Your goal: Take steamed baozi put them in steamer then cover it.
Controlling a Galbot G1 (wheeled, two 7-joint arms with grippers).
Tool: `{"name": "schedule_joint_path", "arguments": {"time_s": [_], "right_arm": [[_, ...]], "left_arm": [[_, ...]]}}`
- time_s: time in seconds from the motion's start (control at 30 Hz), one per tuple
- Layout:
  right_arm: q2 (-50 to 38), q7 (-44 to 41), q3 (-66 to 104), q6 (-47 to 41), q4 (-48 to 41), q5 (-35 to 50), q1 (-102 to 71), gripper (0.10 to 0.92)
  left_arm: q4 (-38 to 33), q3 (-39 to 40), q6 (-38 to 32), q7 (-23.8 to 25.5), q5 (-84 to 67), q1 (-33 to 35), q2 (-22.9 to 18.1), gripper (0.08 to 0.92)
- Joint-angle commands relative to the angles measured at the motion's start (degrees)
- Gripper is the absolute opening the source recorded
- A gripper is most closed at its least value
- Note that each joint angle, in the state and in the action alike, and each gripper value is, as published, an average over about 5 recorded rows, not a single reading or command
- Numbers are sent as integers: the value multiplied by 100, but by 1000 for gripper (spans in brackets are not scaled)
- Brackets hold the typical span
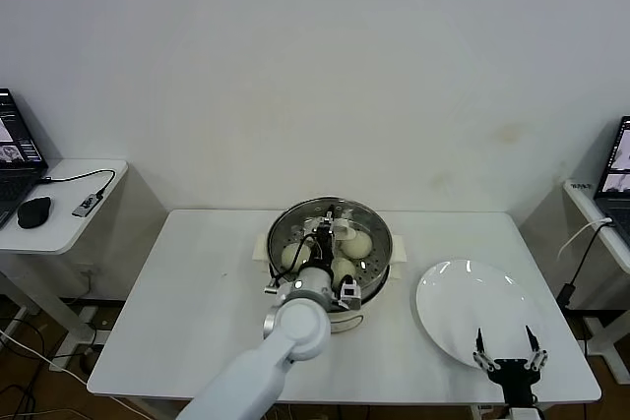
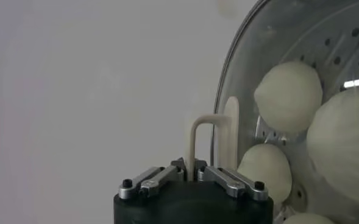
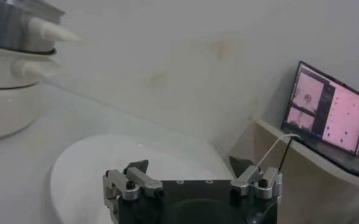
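The steamer (image 1: 377, 229) stands at the table's middle on its cream base (image 3: 2, 103). Baozi (image 1: 359, 243) lie on its perforated tray; four (image 2: 289, 94) show through the glass in the left wrist view. The clear cover (image 2: 270, 36) lies over the pot. My left gripper (image 1: 328, 239) reaches in from the front, its jaws shut on one leg of the cover's cream handle (image 2: 231, 134). My right gripper (image 1: 510, 359) hangs open with nothing in it at the near edge of the white plate (image 1: 472, 307).
The white plate (image 3: 136, 158) is bare, to the right of the steamer. Side desks with laptops stand at far left (image 1: 15, 159) and far right (image 3: 325, 103), with a mouse (image 1: 34, 210) on the left one. The table's front edge runs just beyond the right gripper.
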Motion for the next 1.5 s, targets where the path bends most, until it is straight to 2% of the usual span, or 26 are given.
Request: {"name": "schedule_joint_path", "arguments": {"time_s": [0.03,0.27,0.43,0.5,0.57,0.63,0.7,0.77,0.83,0.9,1.07,1.17,1.33,1.5], "right_arm": [[3,2,-2,-6,17,-18,-22,823],[8,12,-31,-5,58,-56,-76,823],[7,14,-62,0,51,-79,-102,823],[6,13,-83,8,45,-82,-103,823],[3,7,-121,19,54,-69,-107,823],[-7,-15,-180,32,76,-26,-121,823],[-23,-37,-264,29,109,10,-139,823],[-41,-51,-368,4,154,32,-164,823],[-70,-66,-493,-7,219,82,-215,823],[-153,-86,-613,9,288,196,-306,823],[-574,-164,-840,155,451,690,-683,823],[-851,-213,-945,247,502,977,-952,823],[-1049,-218,-1113,348,420,1152,-1169,823],[-984,-221,-1365,333,460,1058,-1168,823]], "left_arm": [[-692,-70,21,-97,-83,351,196,369],[-1804,-286,-39,-280,-249,1272,722,569],[-2960,-731,-165,-550,-890,2330,1297,716],[-3354,-1094,-310,-827,-1299,2815,1463,764],[-3632,-1537,-482,-1360,-1945,3347,1573,803],[-3710,-2028,-840,-2363,-3088,3894,1622,817],[-3530,-2553,-1651,-3357,-4549,4345,1597,821],[-3196,-3043,-2766,-3823,-6074,4647,1502,822],[-2856,-3447,-3652,-3822,-7345,4886,1357,823],[-2586,-3706,-4056,-3742,-8217,5098,1233,823],[-2397,-3789,-3778,-3589,-9262,5656,1002,823],[-2323,-3760,-3943,-3484,-9297,5878,839,823],[-2074,-3866,-4173,-3385,-9074,5876,682,823],[-1859,-4120,-4598,-2786,-9224,5932,732,823]]}}
